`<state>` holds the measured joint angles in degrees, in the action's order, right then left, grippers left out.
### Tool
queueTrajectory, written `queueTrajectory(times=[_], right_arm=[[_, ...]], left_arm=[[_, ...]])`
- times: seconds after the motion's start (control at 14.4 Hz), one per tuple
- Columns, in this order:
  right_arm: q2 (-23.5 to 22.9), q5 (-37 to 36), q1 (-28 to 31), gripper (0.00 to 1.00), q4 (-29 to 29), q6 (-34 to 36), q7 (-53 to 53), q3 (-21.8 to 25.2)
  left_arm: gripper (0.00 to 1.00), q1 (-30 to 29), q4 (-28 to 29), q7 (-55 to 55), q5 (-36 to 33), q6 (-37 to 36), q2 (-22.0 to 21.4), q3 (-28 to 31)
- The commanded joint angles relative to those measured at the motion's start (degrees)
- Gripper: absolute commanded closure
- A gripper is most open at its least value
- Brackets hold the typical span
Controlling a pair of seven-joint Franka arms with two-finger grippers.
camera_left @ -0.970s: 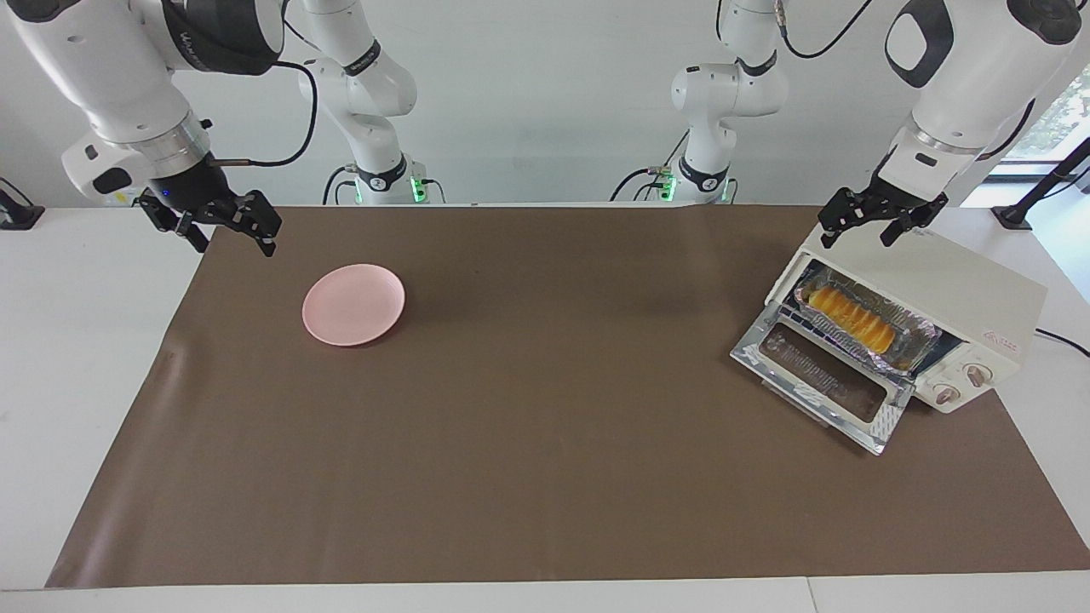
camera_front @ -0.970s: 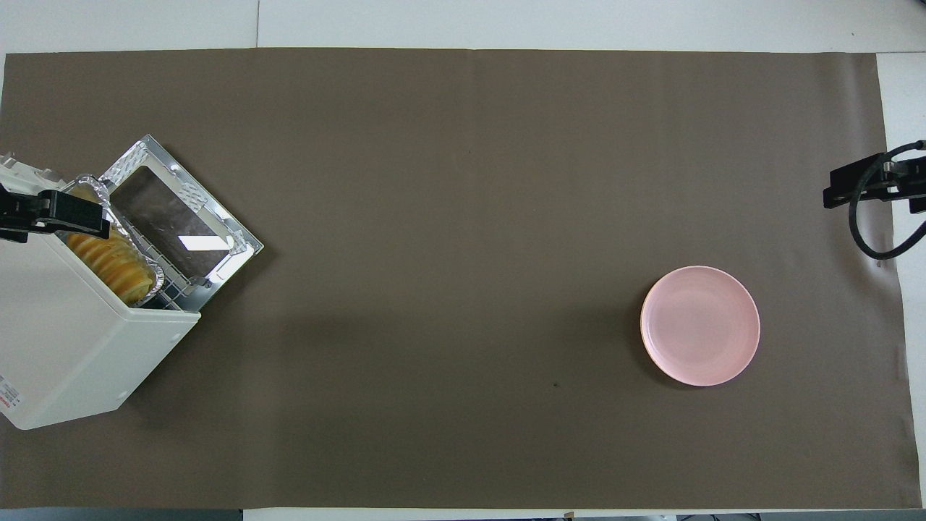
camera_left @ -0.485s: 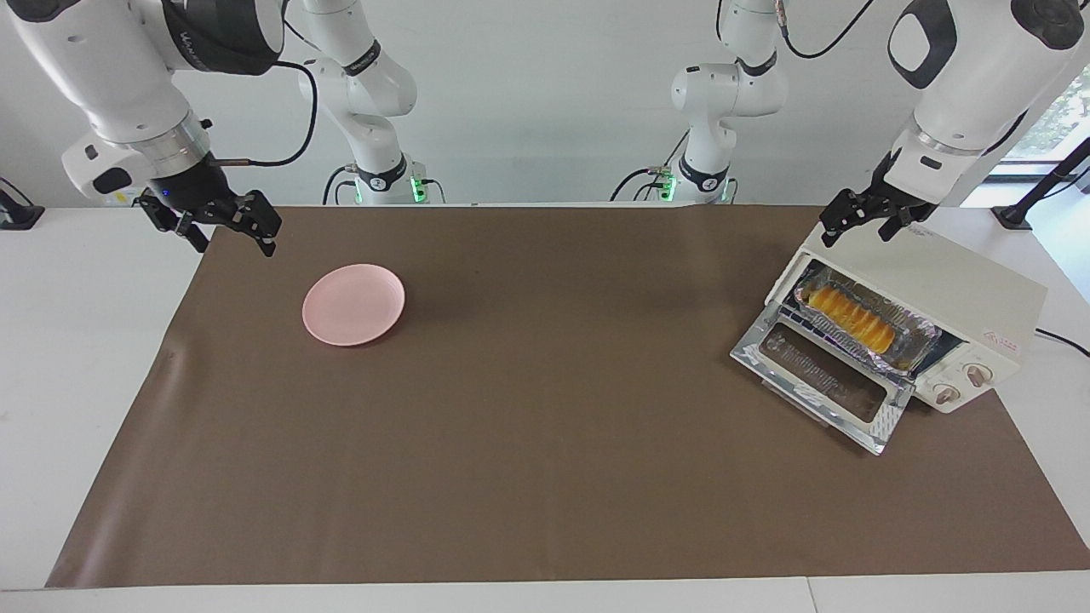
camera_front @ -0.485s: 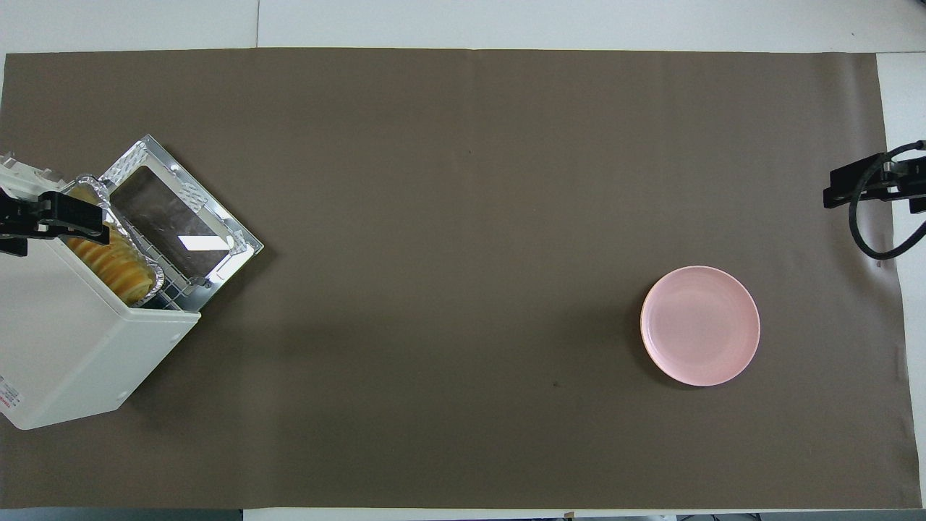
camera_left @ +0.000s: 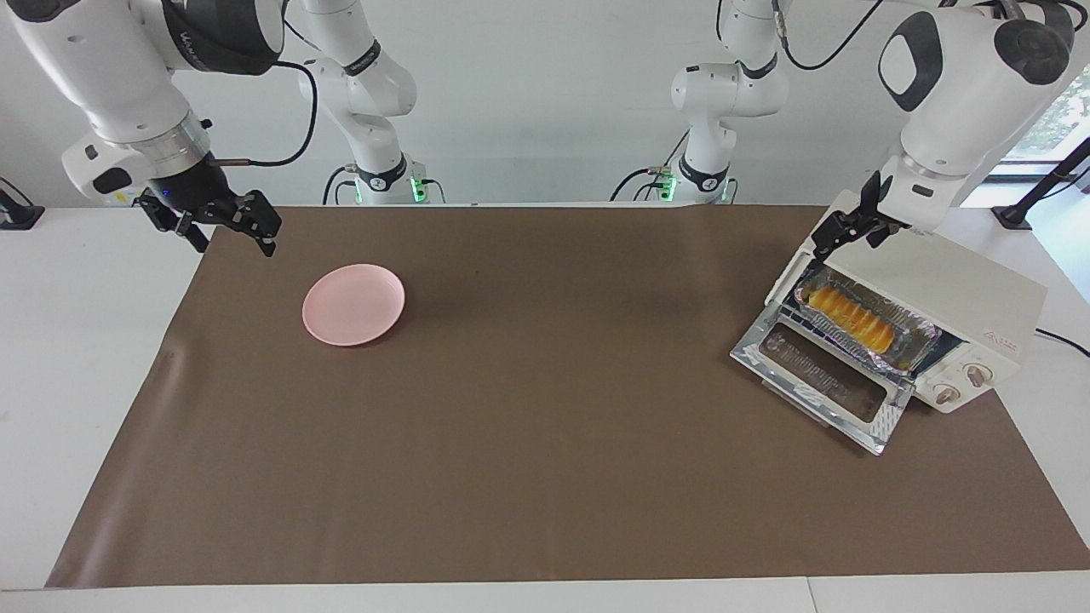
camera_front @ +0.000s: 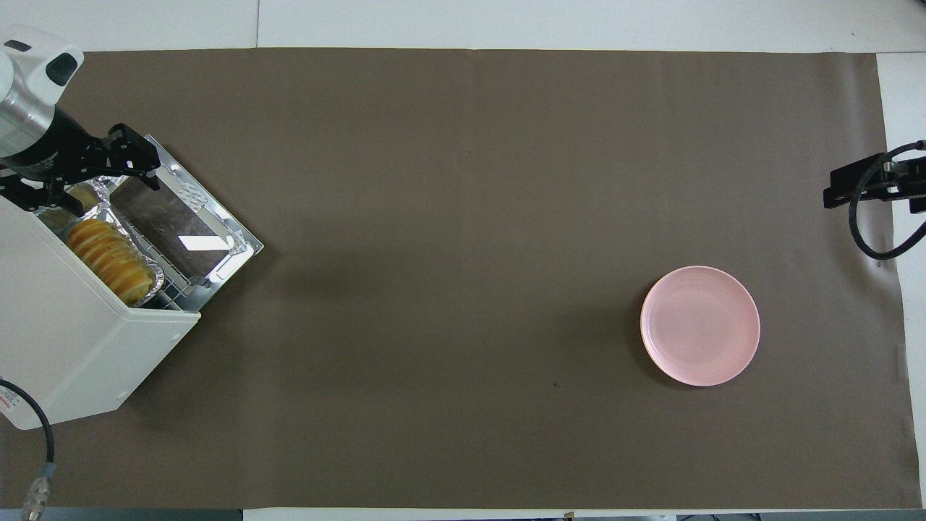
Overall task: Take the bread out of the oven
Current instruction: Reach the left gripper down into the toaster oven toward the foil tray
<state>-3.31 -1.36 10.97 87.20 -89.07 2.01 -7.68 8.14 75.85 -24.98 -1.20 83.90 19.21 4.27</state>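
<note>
The cream-white oven (camera_left: 945, 289) (camera_front: 65, 333) stands at the left arm's end of the table. Its silver door (camera_left: 822, 379) (camera_front: 177, 217) is folded down flat. The golden ridged bread (camera_left: 851, 317) (camera_front: 108, 257) lies in a foil tray (camera_left: 918, 345) on the wire rack in the oven's mouth. My left gripper (camera_left: 845, 234) (camera_front: 79, 177) hangs open over the oven's top front corner, above one end of the tray, touching nothing. My right gripper (camera_left: 232, 241) (camera_front: 861, 184) waits open over the mat's edge at the right arm's end, holding nothing.
A round pink plate (camera_left: 353, 304) (camera_front: 700, 325) lies on the brown mat (camera_left: 545, 443) toward the right arm's end. The oven's knobs (camera_left: 962, 383) face away from the robots. A cable (camera_front: 40, 449) trails beside the oven.
The left wrist has turned and the gripper has swung from over the oven's top out over its front corner and the tray's end. The right arm has not moved.
</note>
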Motion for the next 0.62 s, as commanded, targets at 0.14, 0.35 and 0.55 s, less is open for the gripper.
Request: queueTrajectory(times=[0.14, 0.35, 0.55], right_arm=[[1.6, -0.7, 0.9, 0.00, 1.8, -0.5, -0.1, -0.8], [1.6, -0.7, 0.9, 0.00, 1.8, -0.5, -0.1, -0.8], [1.6, -0.6, 0.9, 0.00, 1.9, -0.5, -0.1, -0.8]], left_arm=[[0.00, 3.4, -5.6, -12.9, -5.6, 1.2, 7.3, 0.6], [0.00, 3.3, 0.5, -16.6, -8.5, 5.3, 6.1, 0.7], [0.00, 3.4, 7.6, -20.6, -10.6, 8.5, 3.6, 0.7]])
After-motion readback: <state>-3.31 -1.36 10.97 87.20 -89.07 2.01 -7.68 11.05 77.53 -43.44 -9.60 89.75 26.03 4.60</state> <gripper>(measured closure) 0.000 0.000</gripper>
